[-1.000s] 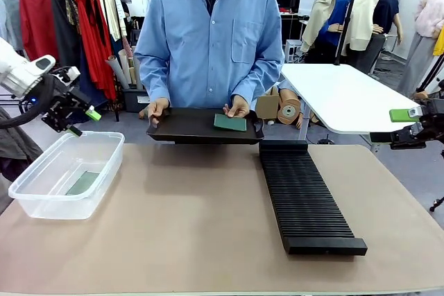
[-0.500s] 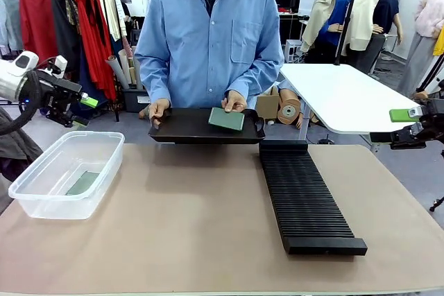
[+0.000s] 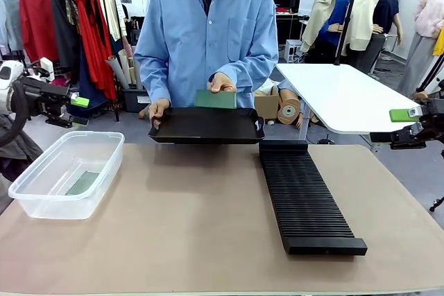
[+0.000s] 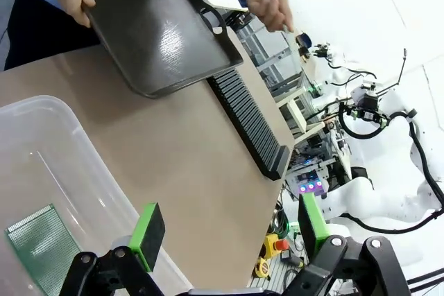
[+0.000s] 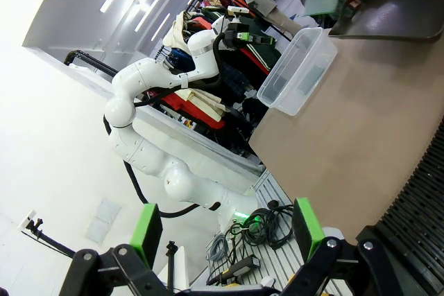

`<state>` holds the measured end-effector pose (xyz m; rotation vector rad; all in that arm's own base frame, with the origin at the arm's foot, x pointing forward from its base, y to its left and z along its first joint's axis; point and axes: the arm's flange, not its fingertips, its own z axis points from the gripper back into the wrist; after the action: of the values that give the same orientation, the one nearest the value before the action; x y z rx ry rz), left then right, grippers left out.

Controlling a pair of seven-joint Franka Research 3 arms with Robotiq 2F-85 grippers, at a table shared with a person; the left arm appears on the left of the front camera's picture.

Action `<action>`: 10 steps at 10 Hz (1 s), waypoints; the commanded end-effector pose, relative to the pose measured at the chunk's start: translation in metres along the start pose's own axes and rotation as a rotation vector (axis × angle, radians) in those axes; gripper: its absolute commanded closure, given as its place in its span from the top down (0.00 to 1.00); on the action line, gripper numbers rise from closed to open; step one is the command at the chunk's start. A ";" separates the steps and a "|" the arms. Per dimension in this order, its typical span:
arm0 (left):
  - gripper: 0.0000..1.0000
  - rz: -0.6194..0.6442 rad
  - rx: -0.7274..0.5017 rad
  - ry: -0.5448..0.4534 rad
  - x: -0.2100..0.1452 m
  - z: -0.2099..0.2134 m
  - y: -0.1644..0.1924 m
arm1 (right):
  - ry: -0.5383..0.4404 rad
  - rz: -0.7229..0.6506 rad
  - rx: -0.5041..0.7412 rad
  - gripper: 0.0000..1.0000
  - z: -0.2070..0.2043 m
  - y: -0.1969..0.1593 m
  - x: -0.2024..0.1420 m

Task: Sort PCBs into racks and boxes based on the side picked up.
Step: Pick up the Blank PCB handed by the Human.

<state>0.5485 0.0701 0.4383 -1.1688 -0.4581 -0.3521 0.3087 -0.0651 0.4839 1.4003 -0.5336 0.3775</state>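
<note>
Left gripper (image 3: 78, 111): fingers apart, empty.
Right gripper (image 3: 393, 127): fingers apart, empty.
In hand: thin green rectangular circuit board (image 3: 215, 99), held by person's hand (image 3: 221, 82) above shallow black tray (image 3: 201, 127).
In tub: another green circuit board (image 3: 83, 183), flat inside clear plastic rectangular tub (image 3: 52, 207).

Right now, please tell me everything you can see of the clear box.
The box is a rectangular tub of clear, colourless plastic with rounded corners and a rolled rim. It has no lid. It stands upright on the brown table, near the edge on the robot's left side. One green PCB lies flat on its bottom, toward one corner, with a pale, dotted face up. Apart from the table and this PCB, nothing touches the box.
</note>
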 end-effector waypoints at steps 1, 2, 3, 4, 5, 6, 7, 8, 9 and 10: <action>1.00 -0.033 -0.026 -0.029 -0.013 0.000 -0.005 | 0.005 0.011 0.004 1.00 0.001 0.002 0.004; 1.00 -0.035 -0.025 -0.039 -0.013 0.000 -0.005 | 0.005 0.011 0.004 1.00 0.001 0.002 0.004; 1.00 -0.034 -0.017 -0.055 -0.012 0.001 -0.006 | 0.005 0.011 0.004 1.00 0.001 0.002 0.004; 1.00 -0.023 -0.003 -0.088 -0.010 0.001 -0.006 | 0.005 0.011 0.004 1.00 0.001 0.002 0.004; 1.00 -0.021 -0.003 -0.100 -0.009 0.001 -0.006 | 0.005 0.011 0.004 1.00 0.001 0.002 0.004; 1.00 -0.020 0.000 -0.108 -0.009 0.000 -0.007 | 0.005 0.011 0.004 1.00 0.001 0.002 0.004; 1.00 -0.020 0.002 -0.113 -0.009 0.000 -0.006 | 0.005 0.011 0.004 1.00 0.001 0.002 0.004; 1.00 -0.020 0.003 -0.118 -0.011 -0.001 -0.006 | 0.005 0.011 0.004 1.00 0.001 0.002 0.004; 1.00 -0.022 0.001 -0.127 -0.011 -0.001 -0.005 | 0.005 0.011 0.004 1.00 0.001 0.002 0.004; 1.00 -0.020 -0.018 -0.128 -0.012 -0.001 -0.005 | 0.005 0.011 0.004 1.00 0.001 0.002 0.004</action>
<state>0.5435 0.0718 0.4366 -1.1874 -0.5365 -0.2977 0.3087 -0.0651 0.4839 1.4003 -0.5336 0.3775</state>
